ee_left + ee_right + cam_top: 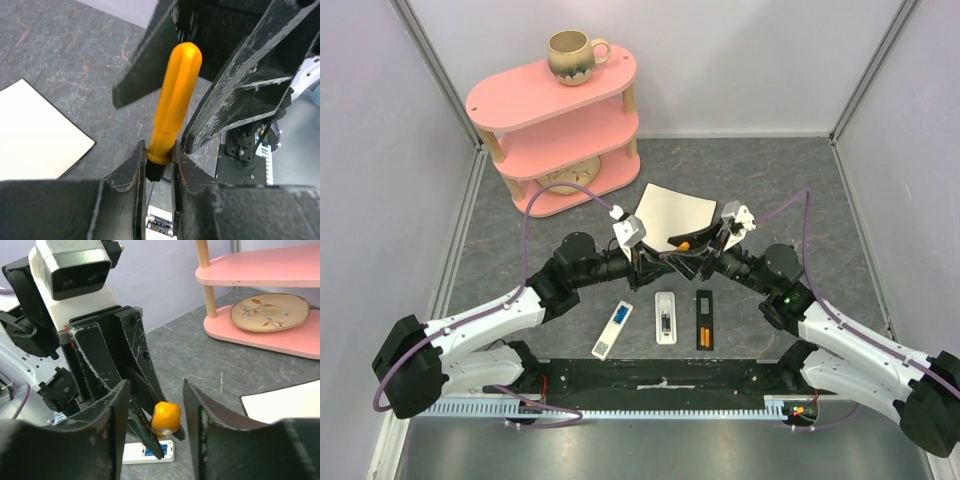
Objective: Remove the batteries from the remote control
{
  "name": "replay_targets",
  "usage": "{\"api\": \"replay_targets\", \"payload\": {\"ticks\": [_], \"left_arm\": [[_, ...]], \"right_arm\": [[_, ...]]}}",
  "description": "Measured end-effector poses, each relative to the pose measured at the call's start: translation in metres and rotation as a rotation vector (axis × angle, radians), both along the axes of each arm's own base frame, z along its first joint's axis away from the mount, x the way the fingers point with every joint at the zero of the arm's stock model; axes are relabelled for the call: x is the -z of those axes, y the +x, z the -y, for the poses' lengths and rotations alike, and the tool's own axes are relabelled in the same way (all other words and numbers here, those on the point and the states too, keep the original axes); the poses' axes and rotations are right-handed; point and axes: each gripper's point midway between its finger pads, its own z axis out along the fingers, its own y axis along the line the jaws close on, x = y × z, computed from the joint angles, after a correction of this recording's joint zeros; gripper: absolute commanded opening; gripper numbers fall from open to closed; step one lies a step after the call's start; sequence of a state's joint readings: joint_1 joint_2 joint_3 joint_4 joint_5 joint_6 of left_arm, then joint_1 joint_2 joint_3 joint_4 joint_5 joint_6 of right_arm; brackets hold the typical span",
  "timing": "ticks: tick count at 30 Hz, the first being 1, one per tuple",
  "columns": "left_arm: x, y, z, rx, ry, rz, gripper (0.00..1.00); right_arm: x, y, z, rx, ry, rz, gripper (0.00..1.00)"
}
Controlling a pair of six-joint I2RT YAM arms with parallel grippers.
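Three remotes lie open-backed near the arm bases. A white remote (613, 329) holds blue batteries (618, 318), also seen as blue batteries (151, 450) in the right wrist view. The middle white remote (665, 318) holds dark cells (161, 223). A black remote (705, 320) holds orange batteries (705, 334). Above them, my left gripper (159, 152) is shut on an orange-handled screwdriver (175, 95) at the base of its handle. My right gripper (155, 386) is open around the handle's rounded end (166, 417), with a gap on each side. The screwdriver's tip is hidden.
A white sheet (672, 213) lies just behind the grippers. A pink three-tier shelf (555, 120) stands at the back left with a mug (572, 55) on top and a patterned plate (271, 311) on its lowest tier. Pale lavender walls enclose the table.
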State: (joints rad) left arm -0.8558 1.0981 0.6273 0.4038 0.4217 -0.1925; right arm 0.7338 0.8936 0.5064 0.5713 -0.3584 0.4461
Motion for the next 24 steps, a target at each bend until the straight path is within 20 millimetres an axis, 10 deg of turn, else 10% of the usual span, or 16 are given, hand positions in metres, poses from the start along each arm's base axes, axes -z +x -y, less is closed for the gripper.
{"api": "replay_targets", "payload": {"ticks": [5,6,11,13,15,16,24], "left_arm": [[-0.009,-0.001,0.001,0.010,-0.035,0.000,0.02],[-0.011,-0.002,0.002,0.015,-0.043,0.003,0.02],[-0.018,-0.006,0.001,0.026,-0.075,0.008,0.05],[-0.016,-0.006,0.000,0.025,-0.074,0.003,0.26],[-0.014,-0.006,-0.001,0.024,-0.069,-0.002,0.81],[-0.013,-0.006,-0.001,0.024,-0.067,-0.004,0.91],[-0.021,0.000,-0.013,0.011,-0.076,0.008,0.98]], "right_arm": [[-0.003,-0.006,-0.001,-0.028,0.044,-0.008,0.27],[-0.004,-0.007,-0.002,-0.034,0.052,-0.007,0.00],[-0.010,-0.006,-0.001,-0.035,0.089,-0.005,0.00],[-0.008,-0.006,-0.002,-0.039,0.087,-0.016,0.00],[-0.005,-0.005,-0.003,-0.038,0.078,-0.026,0.00],[-0.004,-0.004,-0.004,-0.034,0.064,-0.036,0.00],[0.001,0.019,-0.012,0.023,-0.070,-0.117,0.00]]}}
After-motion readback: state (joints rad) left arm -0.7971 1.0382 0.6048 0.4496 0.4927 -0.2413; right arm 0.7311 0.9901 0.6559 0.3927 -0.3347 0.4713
